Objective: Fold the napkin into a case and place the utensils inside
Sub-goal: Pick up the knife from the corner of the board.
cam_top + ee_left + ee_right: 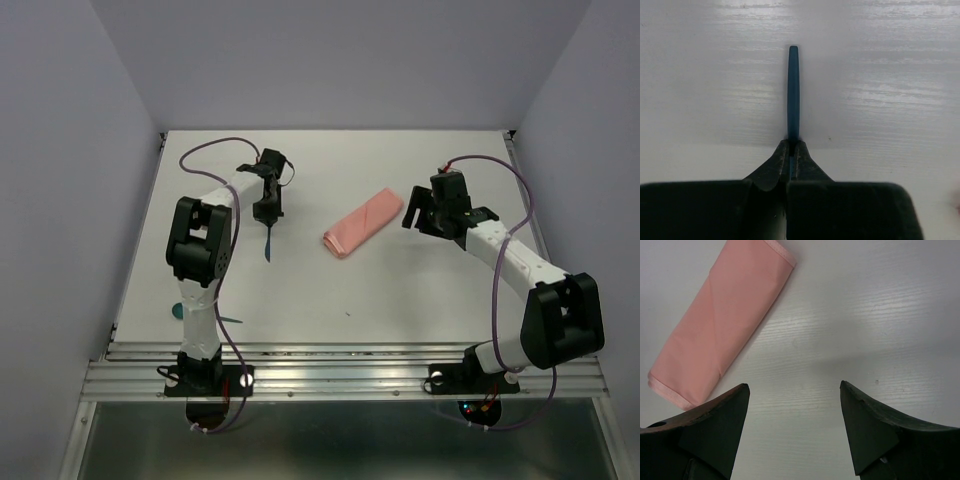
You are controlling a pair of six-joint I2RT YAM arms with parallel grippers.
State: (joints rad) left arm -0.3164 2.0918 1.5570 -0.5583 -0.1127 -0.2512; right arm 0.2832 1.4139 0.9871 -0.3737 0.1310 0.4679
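**Left gripper pinches a teal utensil; pink case lies mid-surface**

Nearest the top camera, a ribbed aluminium rail runs along the near edge and carries both arm bases. Beyond it lies the white, faintly wood-grained surface, closed in on three sides by plain pale lavender walls.

The left arm rises from its base, folds at a black elbow and reaches to the far left part of the surface, with a purple cable looping over it. Its wrist turns back so that the left gripper points toward the near edge. The right arm bends at a black elbow near the right side and stretches far and leftward, trailing its own purple cable.

The salmon-pink cloth folded into a narrow layered rectangular case lies flat around mid-surface, its long axis slanting from near-left to far-right. The right gripper sits near its far-right end, released, jaws spread wide with only bare surface between them in the right wrist view.

The left gripper is clenched on a slender teal-green plastic utensil. In the left wrist view its handle sticks straight out from the fingertips, rounded end foremost, pointing toward the near edge; the other end is hidden.

A small teal round end shows beside the left arm's base.
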